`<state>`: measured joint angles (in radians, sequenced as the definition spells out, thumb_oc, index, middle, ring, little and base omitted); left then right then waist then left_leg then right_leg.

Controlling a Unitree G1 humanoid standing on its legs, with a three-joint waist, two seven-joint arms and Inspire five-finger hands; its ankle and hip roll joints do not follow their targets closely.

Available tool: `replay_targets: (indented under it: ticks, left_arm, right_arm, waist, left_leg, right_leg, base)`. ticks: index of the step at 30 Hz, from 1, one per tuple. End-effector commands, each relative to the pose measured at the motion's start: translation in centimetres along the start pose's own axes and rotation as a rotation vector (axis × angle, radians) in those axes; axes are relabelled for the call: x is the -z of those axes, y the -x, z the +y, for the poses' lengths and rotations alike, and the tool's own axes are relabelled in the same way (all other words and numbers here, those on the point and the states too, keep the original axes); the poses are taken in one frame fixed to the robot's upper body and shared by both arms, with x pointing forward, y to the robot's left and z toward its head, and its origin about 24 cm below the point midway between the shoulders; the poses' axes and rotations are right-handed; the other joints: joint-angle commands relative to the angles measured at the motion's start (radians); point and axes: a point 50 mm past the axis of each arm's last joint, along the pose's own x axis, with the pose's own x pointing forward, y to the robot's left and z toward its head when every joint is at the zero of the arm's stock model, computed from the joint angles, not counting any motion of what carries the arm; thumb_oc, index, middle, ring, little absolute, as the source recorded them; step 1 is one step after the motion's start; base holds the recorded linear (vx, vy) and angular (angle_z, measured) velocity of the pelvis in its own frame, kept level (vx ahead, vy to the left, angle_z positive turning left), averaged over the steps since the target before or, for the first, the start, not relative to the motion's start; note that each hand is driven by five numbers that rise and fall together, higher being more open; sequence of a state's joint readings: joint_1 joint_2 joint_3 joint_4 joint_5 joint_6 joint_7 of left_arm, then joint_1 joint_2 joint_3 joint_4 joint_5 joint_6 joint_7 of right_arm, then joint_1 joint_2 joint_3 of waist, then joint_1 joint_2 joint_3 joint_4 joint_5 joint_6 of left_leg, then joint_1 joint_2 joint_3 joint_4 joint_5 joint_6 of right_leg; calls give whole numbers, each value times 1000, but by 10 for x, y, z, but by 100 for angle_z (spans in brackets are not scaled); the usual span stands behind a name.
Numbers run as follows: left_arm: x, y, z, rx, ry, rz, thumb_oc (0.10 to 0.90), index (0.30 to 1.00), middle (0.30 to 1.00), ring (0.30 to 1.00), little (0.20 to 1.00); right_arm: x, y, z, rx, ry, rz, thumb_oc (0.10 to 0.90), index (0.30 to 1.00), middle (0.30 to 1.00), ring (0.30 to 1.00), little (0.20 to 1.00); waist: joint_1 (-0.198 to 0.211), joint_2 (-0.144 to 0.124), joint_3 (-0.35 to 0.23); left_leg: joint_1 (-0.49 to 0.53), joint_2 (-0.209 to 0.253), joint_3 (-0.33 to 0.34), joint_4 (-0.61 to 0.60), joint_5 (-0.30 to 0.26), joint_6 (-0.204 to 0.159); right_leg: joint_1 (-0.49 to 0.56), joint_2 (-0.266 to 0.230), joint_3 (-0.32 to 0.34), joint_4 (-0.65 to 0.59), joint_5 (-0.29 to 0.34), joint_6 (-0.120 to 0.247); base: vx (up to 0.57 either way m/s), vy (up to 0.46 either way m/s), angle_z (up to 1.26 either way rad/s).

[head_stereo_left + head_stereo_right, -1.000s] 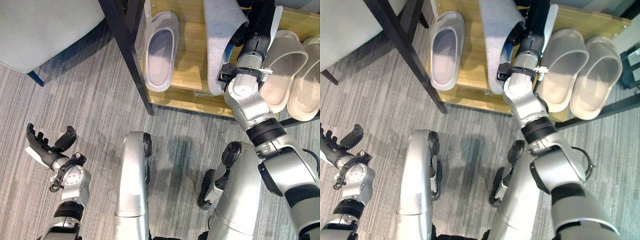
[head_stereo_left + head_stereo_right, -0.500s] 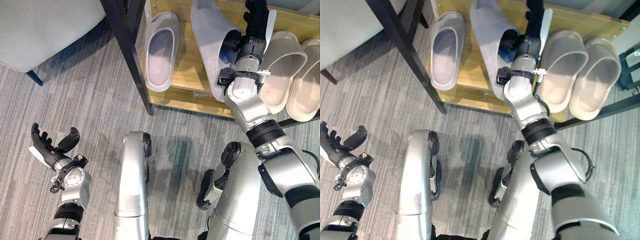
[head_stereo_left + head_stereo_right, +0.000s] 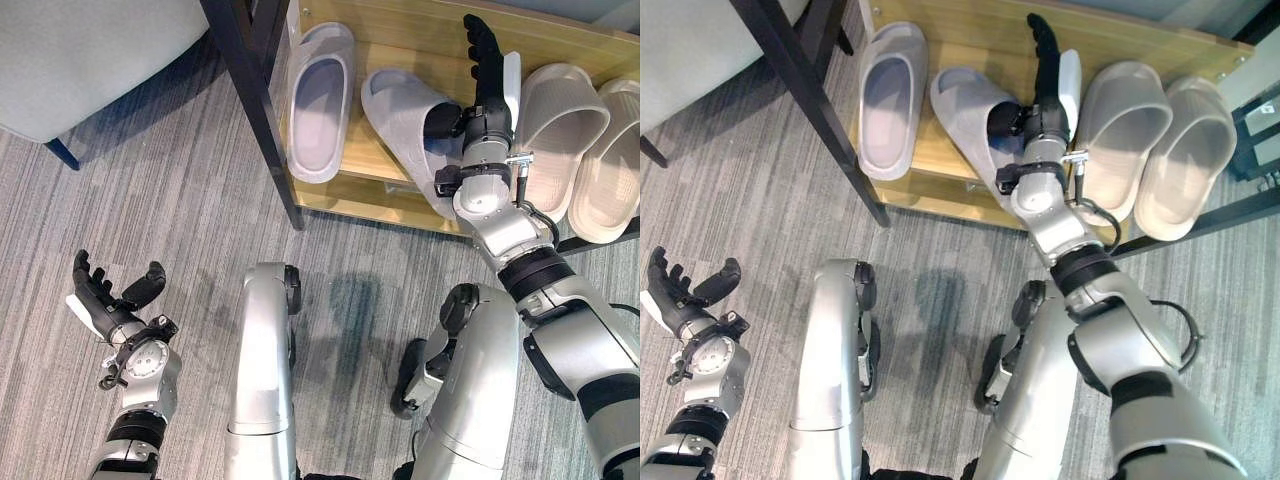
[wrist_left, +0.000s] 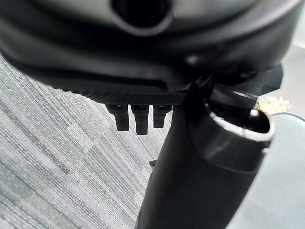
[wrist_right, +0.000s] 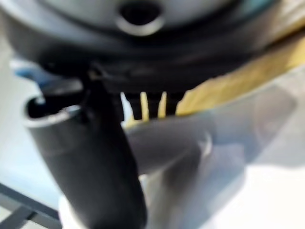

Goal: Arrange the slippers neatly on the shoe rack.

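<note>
On the wooden shoe rack shelf (image 3: 380, 40) a grey slipper (image 3: 320, 95) lies straight at the left. A second grey slipper (image 3: 400, 120) lies sole-down beside it, slanted, its heel hanging over the shelf's front edge. My right hand (image 3: 485, 75) is over the shelf just right of this slipper, open with straight fingers. Its thumb (image 3: 440, 120) rests at the slipper's strap (image 5: 167, 138). A beige pair (image 3: 560, 125) (image 3: 612, 170) fills the right of the shelf. My left hand (image 3: 110, 300) hovers open over the carpet at the lower left.
A black rack post (image 3: 250, 100) slants down along the shelf's left side. A grey upholstered seat (image 3: 90, 50) stands at the upper left. Striped grey carpet (image 3: 150, 200) covers the floor in front of the rack.
The second grey slipper has swung down from standing on edge to lying flat on the shelf. My right hand's fingers have straightened beside it. The left hand has barely shifted.
</note>
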<state>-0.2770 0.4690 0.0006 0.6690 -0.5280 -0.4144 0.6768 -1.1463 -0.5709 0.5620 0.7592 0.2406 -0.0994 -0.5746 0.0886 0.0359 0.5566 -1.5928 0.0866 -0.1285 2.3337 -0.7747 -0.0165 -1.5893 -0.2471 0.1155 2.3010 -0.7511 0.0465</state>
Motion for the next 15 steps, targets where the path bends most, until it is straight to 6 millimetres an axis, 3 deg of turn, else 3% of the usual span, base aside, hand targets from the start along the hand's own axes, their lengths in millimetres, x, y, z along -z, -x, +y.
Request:
replay_targets:
  ticks: [1, 7, 15]
  left_arm:
    - [-27, -18, 19, -3, -61, -153, 800, 900, 900, 900, 900]
    - [-20, -15, 25, 9, -75, -126, 800, 900, 900, 900, 900]
    - [-25, -9, 21, 30, -115, -184, 800, 900, 900, 900, 900]
  right_arm:
    - [-60, -27, -29, 113, 62, -232, 800, 900, 900, 900, 900]
    - [-64, -25, -36, 90, 125, -279, 800, 900, 900, 900, 900]
    - [-58, -5, -61, 180, 17, -354, 800, 900, 900, 900, 900]
  waist:
    - [36, -12, -37]
    - [30, -16, -37]
    - [21, -14, -37]
  left_leg:
    - [23, -26, -47, 28, -32, 38]
    - [23, -28, -47, 29, -30, 38]
    - [23, -31, -39, 30, -30, 41]
  right_leg:
    - [19, 22, 57, 20, 5, -76]
    - [19, 23, 57, 18, 7, -77]
    - [19, 29, 57, 19, 5, -76]
  base:
    - [0, 0, 0]
    - [0, 0, 0]
    - [0, 0, 0]
